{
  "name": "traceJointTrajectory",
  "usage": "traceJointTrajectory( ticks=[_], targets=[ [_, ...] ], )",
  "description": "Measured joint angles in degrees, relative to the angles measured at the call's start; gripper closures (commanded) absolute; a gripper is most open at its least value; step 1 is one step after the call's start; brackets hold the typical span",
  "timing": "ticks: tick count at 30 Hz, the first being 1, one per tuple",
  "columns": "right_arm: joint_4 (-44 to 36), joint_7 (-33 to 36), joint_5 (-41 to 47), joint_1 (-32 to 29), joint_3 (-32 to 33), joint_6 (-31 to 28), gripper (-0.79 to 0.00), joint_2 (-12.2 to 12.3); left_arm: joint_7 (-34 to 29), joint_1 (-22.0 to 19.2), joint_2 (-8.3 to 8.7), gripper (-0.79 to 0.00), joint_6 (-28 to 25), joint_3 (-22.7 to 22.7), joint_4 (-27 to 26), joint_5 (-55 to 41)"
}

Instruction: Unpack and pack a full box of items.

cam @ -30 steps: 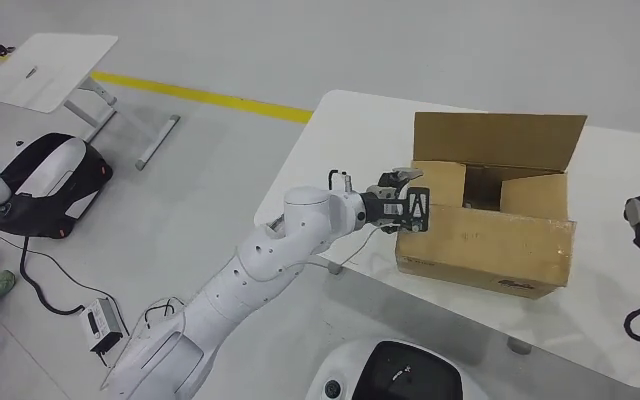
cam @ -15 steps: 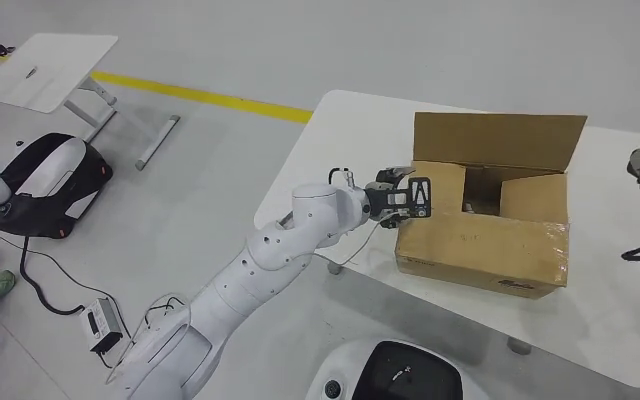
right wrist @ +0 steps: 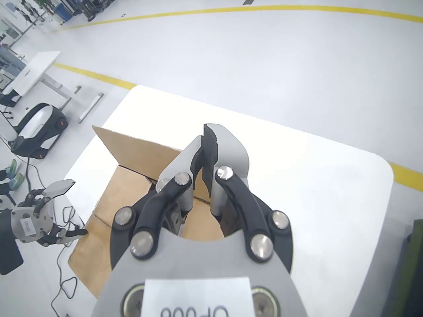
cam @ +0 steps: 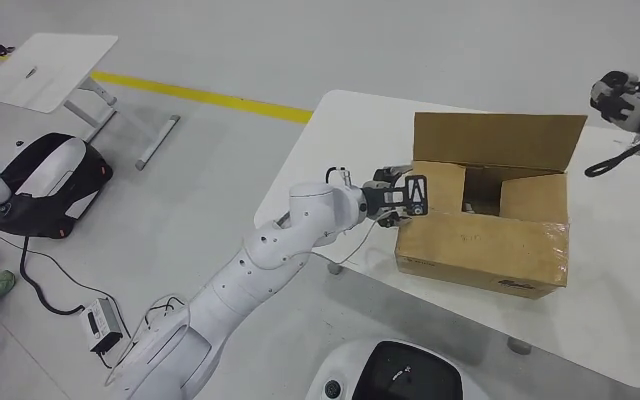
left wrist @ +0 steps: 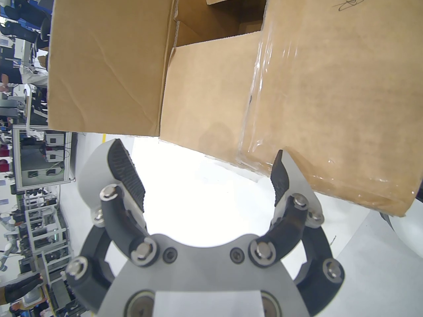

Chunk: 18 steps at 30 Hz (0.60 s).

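Right gripper (right wrist: pixel 206 143) went farther back, pinched together; left gripper (left wrist: pixel 198 153) sits spread wide left of the box (cam: pixel 485 245), maybe to steady it; both empty.

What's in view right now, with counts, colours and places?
cardboard box: one, brown, on the table, flaps open
table: one, white, under the box
side desk: one, white, on the floor apart
floor lines: two, yellow, beyond the table
floor machine: one, black and white, beside the side desk
left gripper: one, black and silver, open at the box's short end
right gripper: one, black and silver, shut, raised near the box's upright flap
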Motion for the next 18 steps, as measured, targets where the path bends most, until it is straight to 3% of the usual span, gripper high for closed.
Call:
traceJointTrajectory(
  ticks=[8, 18],
  targets=[
    [11.15, -0.95, 0.31, 6.29, -4.76, -3.19, 0.000, -1.86, 0.05, 0.35, 0.05, -0.785, -0.28, -0.63, -0.02, -0.14],
    [21.60, -1.46, 6.21, 8.64, -4.42, -7.42, 0.000, -2.77, 0.37, 0.36, 0.01, -0.785, -0.87, -0.92, 0.28, -0.47]
  ],
)
